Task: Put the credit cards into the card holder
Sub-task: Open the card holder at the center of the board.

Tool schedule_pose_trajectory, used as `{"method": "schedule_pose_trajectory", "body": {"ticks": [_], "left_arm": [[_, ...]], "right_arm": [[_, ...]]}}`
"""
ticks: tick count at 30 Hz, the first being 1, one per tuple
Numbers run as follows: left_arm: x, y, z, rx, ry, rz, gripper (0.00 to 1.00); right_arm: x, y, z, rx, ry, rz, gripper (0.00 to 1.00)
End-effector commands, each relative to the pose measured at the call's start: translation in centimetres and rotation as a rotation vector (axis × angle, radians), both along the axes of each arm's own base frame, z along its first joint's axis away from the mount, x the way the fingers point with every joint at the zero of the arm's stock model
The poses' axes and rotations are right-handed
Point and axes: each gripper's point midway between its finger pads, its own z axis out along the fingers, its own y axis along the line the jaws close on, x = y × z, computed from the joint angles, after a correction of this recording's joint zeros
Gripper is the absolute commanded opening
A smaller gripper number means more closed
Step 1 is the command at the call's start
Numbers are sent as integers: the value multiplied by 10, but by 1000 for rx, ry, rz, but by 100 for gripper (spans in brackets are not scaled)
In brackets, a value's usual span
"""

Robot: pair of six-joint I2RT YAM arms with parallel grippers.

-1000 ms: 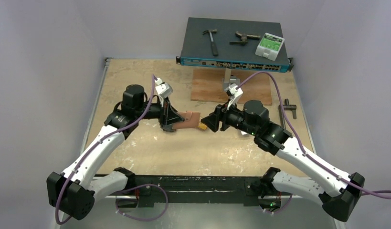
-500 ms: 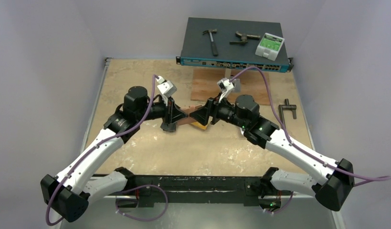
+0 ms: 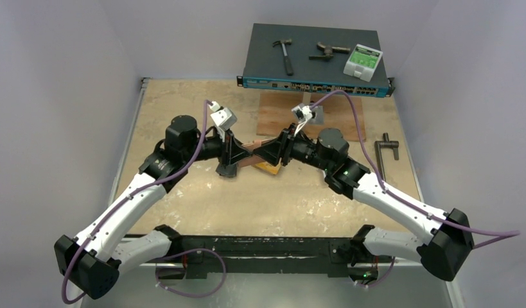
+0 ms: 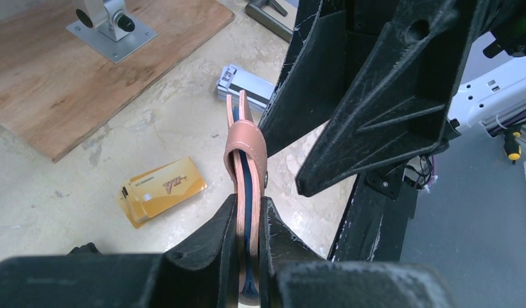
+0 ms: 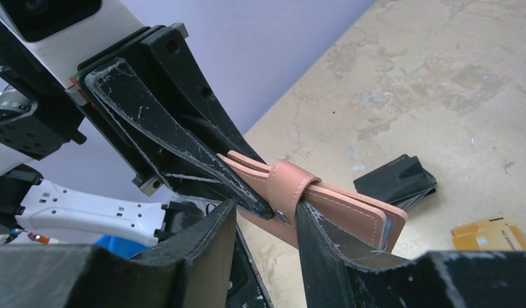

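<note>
My left gripper (image 4: 248,205) is shut on the salmon-pink card holder (image 4: 245,144), holding it on edge above the table, with a dark blue lining showing between the flaps. In the right wrist view the card holder (image 5: 340,212) points toward my right gripper (image 5: 265,208). That gripper's jaws stand apart astride the snap tab (image 5: 289,186); one finger (image 5: 311,231) touches the tab and the other stands off it. Orange-gold credit cards (image 4: 162,190) lie on the table below. A black stack of cards (image 5: 396,181) lies beyond, and a silver-grey stack (image 4: 246,83) farther off.
A network switch (image 3: 315,64) at the back carries a hammer (image 3: 284,54), another tool and a white-green box (image 3: 363,61). A wooden board (image 3: 340,119) with a metal fixture lies before it. A T-handled tool (image 3: 385,147) rests at the right.
My right gripper has swung left up to the card holder, and its jaws now straddle the snap tab. The left gripper has risen slightly with the holder.
</note>
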Motion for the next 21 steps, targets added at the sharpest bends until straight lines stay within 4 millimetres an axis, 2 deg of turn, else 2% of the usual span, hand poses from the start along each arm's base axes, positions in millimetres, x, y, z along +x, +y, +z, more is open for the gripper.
{"method": "schedule_pose_trajectory", "body": {"ticks": [1, 4, 8, 10, 14, 21], "left_arm": [[-20, -15, 33, -93, -65, -136, 0], [-25, -16, 34, -99, -58, -159, 0], [-31, -17, 38, -117, -56, -185, 0], [-36, -18, 41, -126, -53, -204, 0], [-36, -17, 38, -102, -79, -206, 0], [-19, -10, 19, 4, -220, -157, 0]], "right_arm": [[-16, 12, 27, 112, -56, 105, 35], [-17, 12, 27, 131, -46, 109, 20], [-14, 14, 23, 143, -34, 109, 10], [-12, 15, 22, 152, -26, 109, 1], [-12, 18, 21, 163, -3, 127, 0], [-17, 8, 24, 183, 53, 168, 0]]}}
